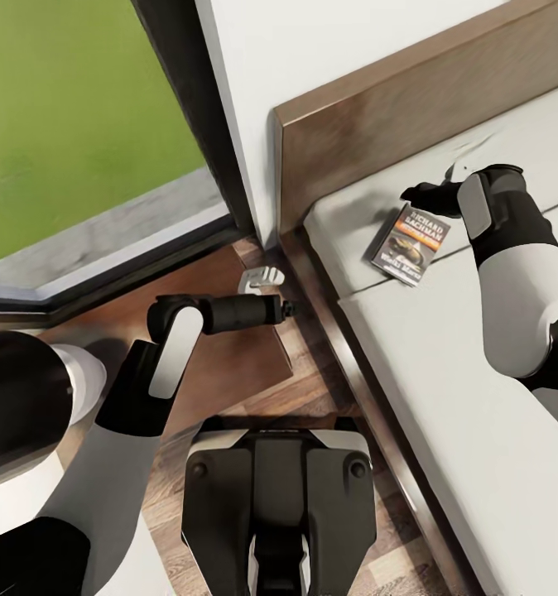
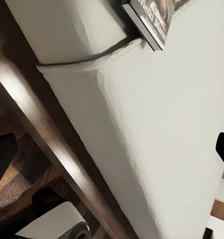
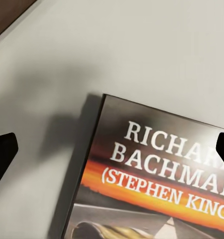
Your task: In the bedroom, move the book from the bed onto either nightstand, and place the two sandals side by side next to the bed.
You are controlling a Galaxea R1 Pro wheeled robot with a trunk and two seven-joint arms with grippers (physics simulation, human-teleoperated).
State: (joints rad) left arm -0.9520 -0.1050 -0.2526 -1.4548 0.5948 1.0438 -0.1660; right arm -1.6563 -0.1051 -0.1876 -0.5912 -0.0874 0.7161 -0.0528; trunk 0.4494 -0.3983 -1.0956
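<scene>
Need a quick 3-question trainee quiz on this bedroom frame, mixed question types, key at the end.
1. True or false: the small grey paperback book with the orange band lies on the light-grey mattress of the dark wood-framed bed.
2. Which arm's end effector is nearest the book?
A. left
B. right
3. Fill in: the dark-brown wooden nightstand stands between the bed and the tall dark-framed ______.

Key
1. True; the book lies flat near the headboard.
2. B; the right end effector hovers at the book's top edge, with its fingertips spread on both sides in the right wrist view. The left end effector is over the nightstand's edge.
3. window.
</scene>
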